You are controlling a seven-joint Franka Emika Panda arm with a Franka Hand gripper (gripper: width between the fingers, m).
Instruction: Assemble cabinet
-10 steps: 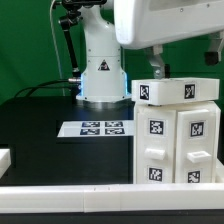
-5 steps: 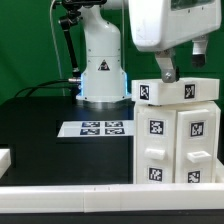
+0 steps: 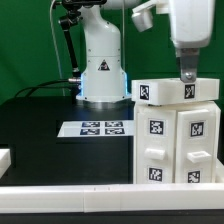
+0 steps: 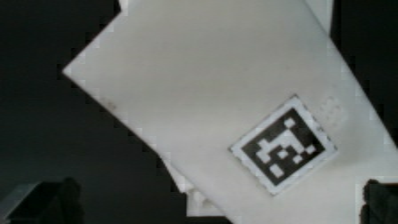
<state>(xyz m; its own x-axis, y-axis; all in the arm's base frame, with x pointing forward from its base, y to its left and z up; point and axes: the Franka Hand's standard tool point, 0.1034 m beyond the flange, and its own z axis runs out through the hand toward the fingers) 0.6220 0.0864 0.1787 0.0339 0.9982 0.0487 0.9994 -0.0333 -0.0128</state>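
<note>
The white cabinet (image 3: pixel 176 140) stands at the exterior view's right, with tagged drawer blocks in its front. A tagged white slab (image 3: pixel 178 91) lies across its top. My gripper (image 3: pixel 186 72) hangs just above that slab, fingers pointing down near its middle. In the wrist view the white top surface (image 4: pixel 205 85) with one black-and-white tag (image 4: pixel 285 142) fills the picture. My gripper (image 4: pixel 214 203) is open there, its two dark fingertips (image 4: pixel 47 200) far apart at the frame's sides, with nothing held between them.
The marker board (image 3: pixel 95 128) lies flat on the black table in front of the robot base (image 3: pixel 101 72). A long white rail (image 3: pixel 90 199) runs along the near edge. A small white piece (image 3: pixel 4 157) sits at the exterior view's far left.
My gripper has turned nearly in place above the top slab. The cabinet has not moved.
</note>
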